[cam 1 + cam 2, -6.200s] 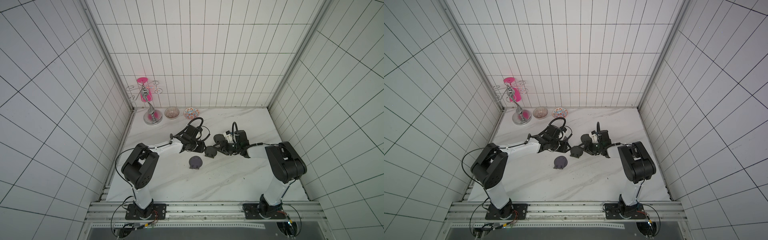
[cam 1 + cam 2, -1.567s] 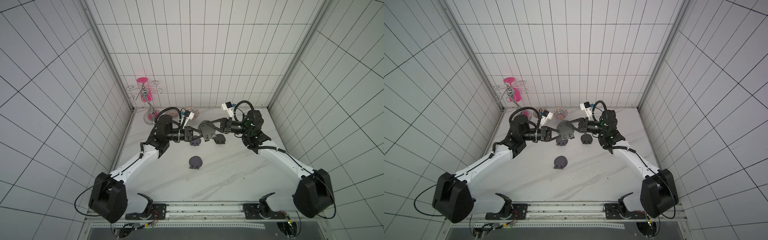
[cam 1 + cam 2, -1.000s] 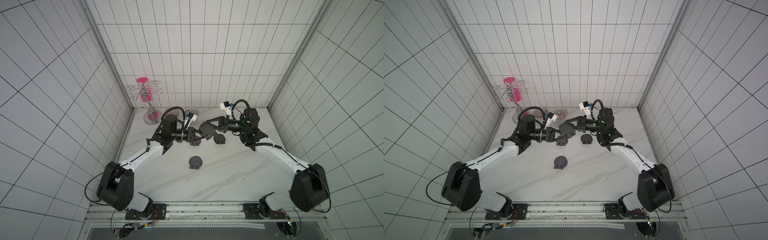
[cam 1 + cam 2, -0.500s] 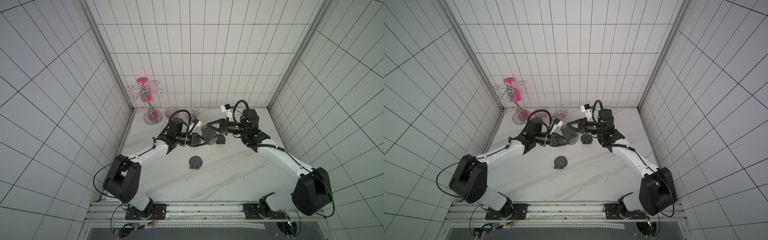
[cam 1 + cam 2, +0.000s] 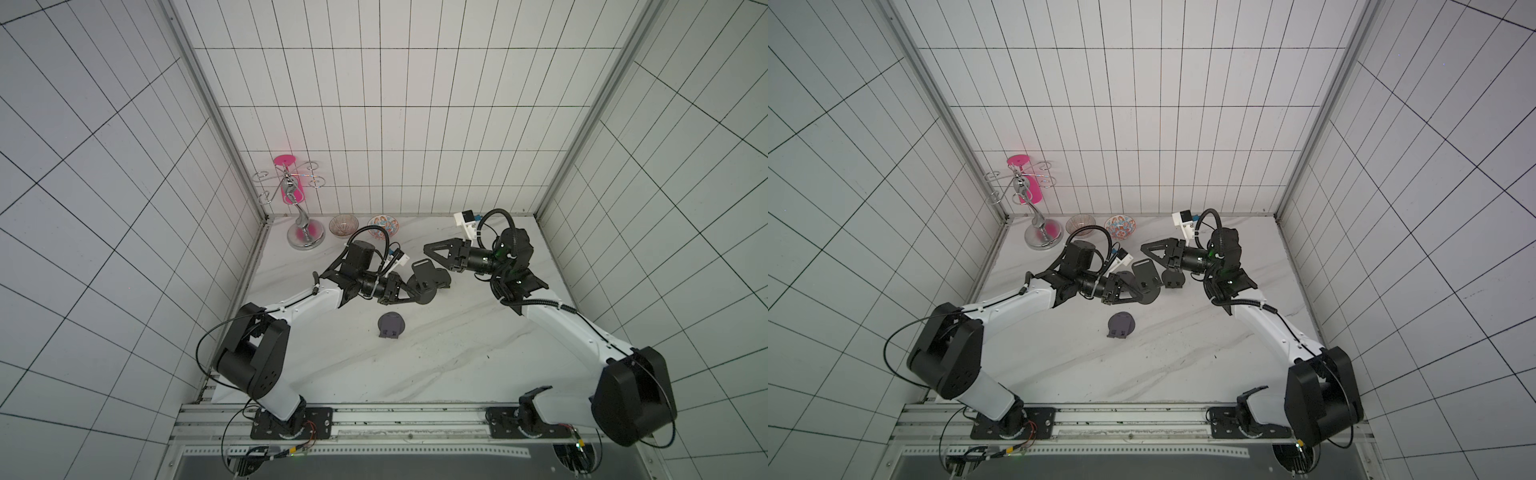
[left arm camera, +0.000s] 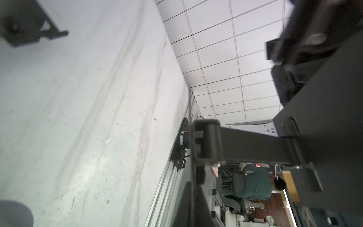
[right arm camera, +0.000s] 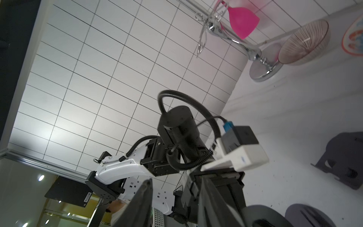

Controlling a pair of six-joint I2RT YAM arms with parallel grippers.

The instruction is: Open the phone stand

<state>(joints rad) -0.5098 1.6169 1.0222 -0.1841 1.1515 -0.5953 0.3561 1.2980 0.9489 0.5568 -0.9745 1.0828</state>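
Observation:
A black phone stand [image 5: 422, 286] [image 5: 1144, 291] hangs above the marble table, mid-back, and my left gripper [image 5: 409, 291] [image 5: 1128, 291] is shut on its round base. Its plate [image 5: 424, 268] [image 5: 1144, 272] tilts up off the base. In the left wrist view the stand's hinged arm [image 6: 208, 143] and plate [image 6: 324, 110] fill the frame beyond the left gripper [image 6: 194, 196]. My right gripper [image 5: 428, 250] [image 5: 1143, 248] [image 7: 176, 184] hovers just behind and right of the plate, open, with nothing between its fingers.
A second black stand [image 5: 441, 279] [image 5: 1173, 279] sits on the table under the right gripper. A folded grey stand [image 5: 390, 326] [image 5: 1121, 325] lies nearer the front. A chrome rack with a pink cup [image 5: 305, 232] and two small bowls [image 5: 344, 224] [image 5: 383, 225] line the back wall.
The right gripper has opened and let go of the stand's plate. The left arm has carried the stand higher and a little to the right.

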